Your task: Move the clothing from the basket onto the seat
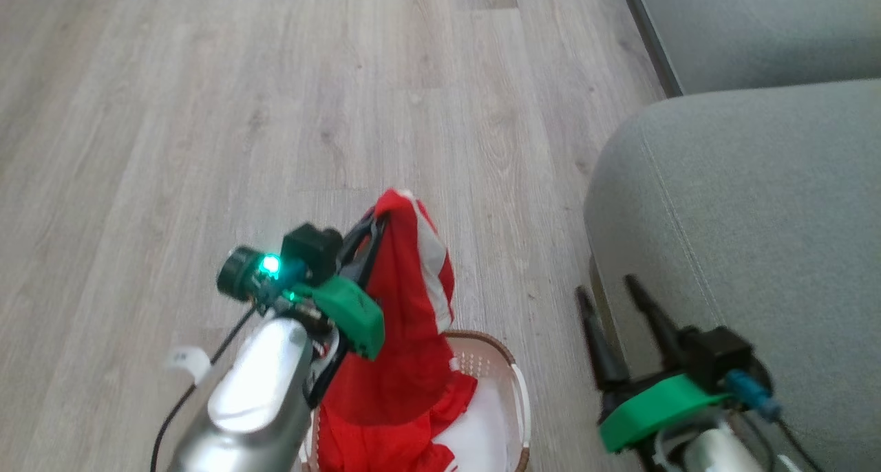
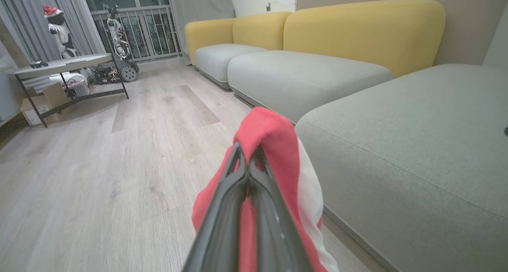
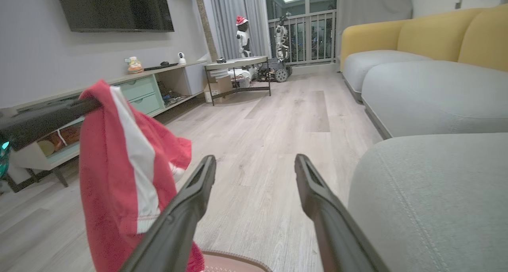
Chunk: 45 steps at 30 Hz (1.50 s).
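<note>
My left gripper [image 1: 378, 217] is shut on a red garment with white stripes [image 1: 406, 307], held up above the cream basket [image 1: 506, 369] at the bottom of the head view. The cloth drapes down from the fingertips into the basket, where more red clothing [image 1: 385, 437] and a white panel lie. In the left wrist view the shut fingers [image 2: 248, 173] pinch the red cloth [image 2: 270, 133]. The grey-green seat [image 1: 757, 217] lies to the right. My right gripper [image 1: 606, 290] stands open beside the seat's front corner, with nothing between its fingers; the right wrist view shows the hanging garment [image 3: 115, 165] to its left.
Pale wood floor [image 1: 275, 114] spreads ahead and to the left. A second grey cushion [image 1: 757, 25] lies beyond the seat. Farther off stand yellow sofa backs [image 2: 357, 30], a side table [image 3: 238, 64], a TV cabinet [image 3: 139, 89] and small robots by the window [image 3: 244, 30].
</note>
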{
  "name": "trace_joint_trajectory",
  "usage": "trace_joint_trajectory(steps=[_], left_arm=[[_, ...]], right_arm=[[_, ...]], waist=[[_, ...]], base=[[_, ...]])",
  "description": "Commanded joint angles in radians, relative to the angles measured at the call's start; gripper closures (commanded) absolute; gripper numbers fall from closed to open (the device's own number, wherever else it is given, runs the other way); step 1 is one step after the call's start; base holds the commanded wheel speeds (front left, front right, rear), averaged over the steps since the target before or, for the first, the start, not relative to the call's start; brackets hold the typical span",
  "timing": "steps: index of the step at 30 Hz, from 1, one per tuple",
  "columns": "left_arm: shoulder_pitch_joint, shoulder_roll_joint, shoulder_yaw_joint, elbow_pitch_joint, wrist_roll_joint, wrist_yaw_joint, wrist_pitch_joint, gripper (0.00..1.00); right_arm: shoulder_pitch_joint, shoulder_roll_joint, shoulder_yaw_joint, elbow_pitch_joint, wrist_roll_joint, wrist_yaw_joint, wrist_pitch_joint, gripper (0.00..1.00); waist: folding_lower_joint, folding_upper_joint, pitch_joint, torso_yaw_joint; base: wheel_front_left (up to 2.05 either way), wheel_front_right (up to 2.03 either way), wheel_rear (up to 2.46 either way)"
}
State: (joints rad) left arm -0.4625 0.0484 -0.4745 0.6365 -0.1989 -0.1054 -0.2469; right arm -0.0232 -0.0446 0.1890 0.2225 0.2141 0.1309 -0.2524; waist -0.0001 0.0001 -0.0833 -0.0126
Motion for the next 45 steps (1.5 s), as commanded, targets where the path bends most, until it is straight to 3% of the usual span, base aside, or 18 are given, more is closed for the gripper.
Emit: trace_joint_trajectory(steps=[1,8,19,30,31,32,33,34,45], left_arm=[[-0.088,0.013,0.034,-0.045,-0.010,0.004,-0.002,1.00],[-0.155,0.007,-0.001,-0.096,-0.020,0.004,0.030,1.00],[-0.216,0.002,-0.082,-0.186,-0.057,0.011,0.070,1.00],[-0.232,0.002,-0.176,-0.250,-0.127,0.039,0.074,1.00],[-0.231,0.002,-0.181,-0.256,-0.135,0.042,0.075,1.00],[-0.230,0.002,-0.183,-0.260,-0.141,0.046,0.075,1.00],[-0.230,0.002,-0.183,-0.260,-0.141,0.046,0.075,1.00],[-0.229,0.002,-0.184,-0.260,-0.145,0.050,0.076,1.00],[-0.168,0.055,-0.126,-0.162,-0.186,0.103,0.061,1.00]], right_arm=[[-0.029,-0.006,0.037,-0.027,0.006,0.000,-0.009,0.00],[-0.060,-0.006,0.151,0.027,0.013,0.000,-0.009,0.00],[-0.208,-0.006,0.216,0.219,0.012,0.000,-0.009,0.00],[-0.340,-0.006,0.404,0.408,0.190,0.000,-0.009,0.00],[-0.350,-0.006,0.416,0.418,0.197,0.000,-0.009,0.14],[-0.360,-0.006,0.423,0.423,0.201,0.000,-0.009,0.61],[-0.360,-0.006,0.423,0.423,0.201,0.000,-0.009,0.61],[-0.367,-0.006,0.423,0.422,0.205,0.000,-0.009,0.97],[-0.331,-0.006,0.327,0.298,0.165,0.000,-0.009,1.00]], waist=[[0.0001,-0.0001,-0.008,0.007],[0.0001,-0.0001,-0.022,0.031],[0.0001,-0.0001,-0.025,0.066],[0.0001,-0.0001,-0.011,0.117],[0.0001,-0.0001,-0.010,0.123],[0.0001,-0.0001,-0.008,0.127],[0.0001,-0.0001,-0.008,0.127],[0.0001,-0.0001,-0.007,0.130],[0.0001,-0.0001,0.014,0.090]], base=[[0.00,0.00,0.00],[0.00,0.00,0.00],[0.00,0.00,0.00],[0.00,0.00,0.00],[0.00,0.00,0.00],[0.00,0.00,0.00],[0.00,0.00,0.00],[0.00,0.00,0.00],[0.00,0.00,0.00]])
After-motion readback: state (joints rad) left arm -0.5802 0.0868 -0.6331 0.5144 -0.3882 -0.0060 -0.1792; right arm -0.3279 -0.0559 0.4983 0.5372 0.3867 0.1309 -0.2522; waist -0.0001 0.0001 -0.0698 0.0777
